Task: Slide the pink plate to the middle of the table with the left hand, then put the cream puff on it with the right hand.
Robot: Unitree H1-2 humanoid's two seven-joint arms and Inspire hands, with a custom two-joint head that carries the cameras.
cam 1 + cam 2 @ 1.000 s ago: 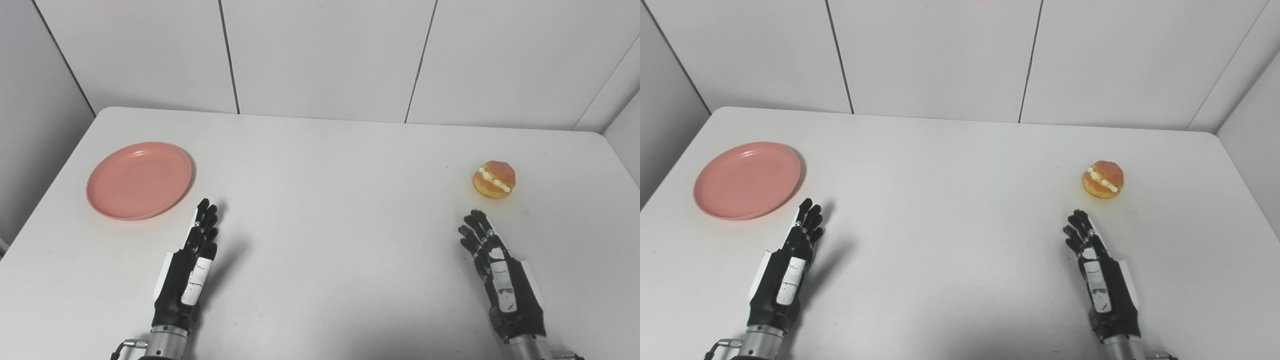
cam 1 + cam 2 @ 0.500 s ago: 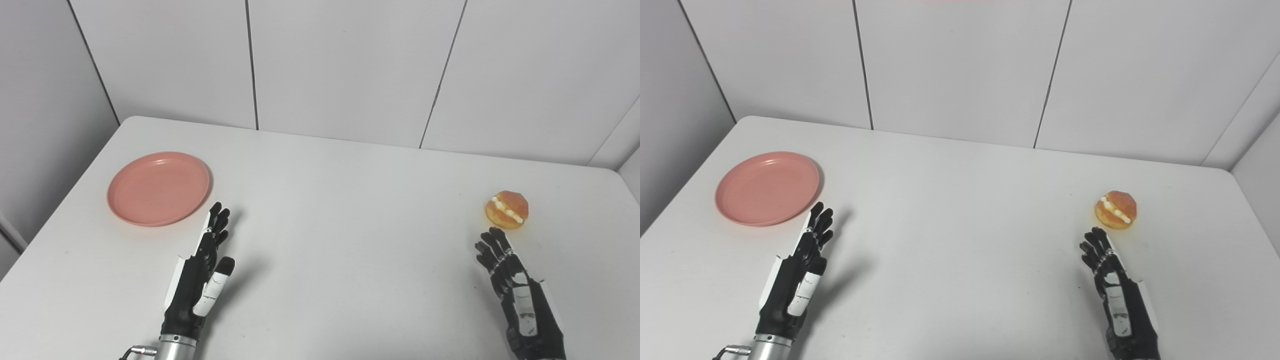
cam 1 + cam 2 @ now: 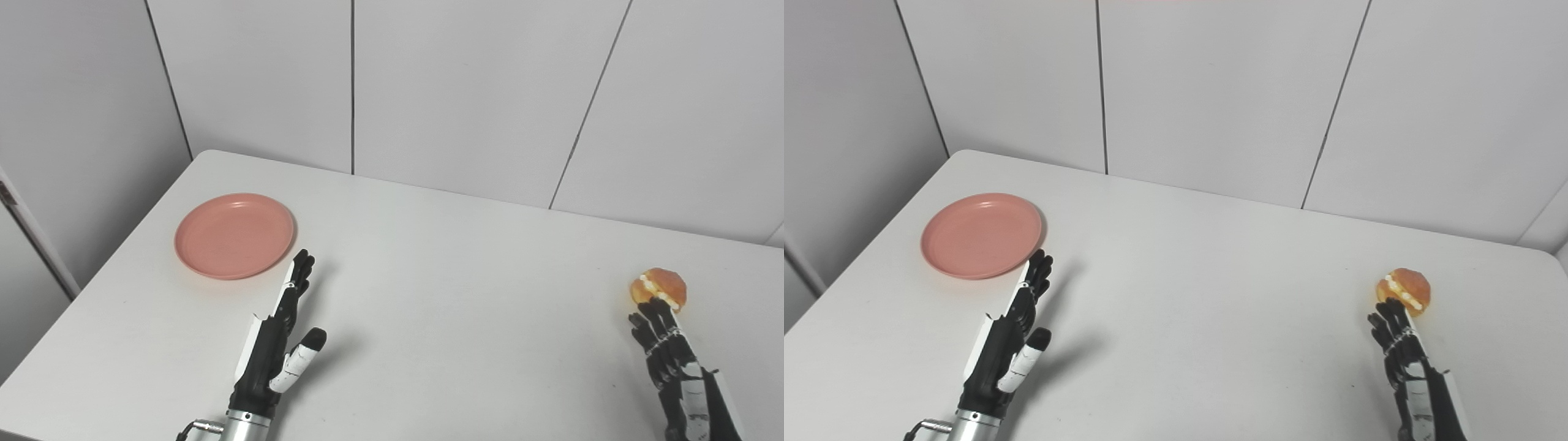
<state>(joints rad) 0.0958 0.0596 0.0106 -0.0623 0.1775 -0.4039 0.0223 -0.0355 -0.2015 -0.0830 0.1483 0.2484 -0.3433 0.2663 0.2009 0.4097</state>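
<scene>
Two hands of mine show in the left eye view: my left hand (image 3: 275,352) is released, fingers straight and thumb spread, its fingertips just beside the near right rim of the round flat pink plate (image 3: 234,235) at the left side of the white table (image 3: 453,294). In the right eye view my right hand (image 3: 1409,367) is also released and grasps nothing, its fingertips overlapping the near edge of the round golden cream puff (image 3: 1404,290) at the right side; whether they touch it I cannot tell.

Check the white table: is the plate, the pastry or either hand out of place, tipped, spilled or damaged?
Nothing stands out. The round pink plate lies flat and bare at the table's left side. The golden cream puff sits whole at the right, no cream spilled. The left hand and right hand are open, holding nothing.
</scene>
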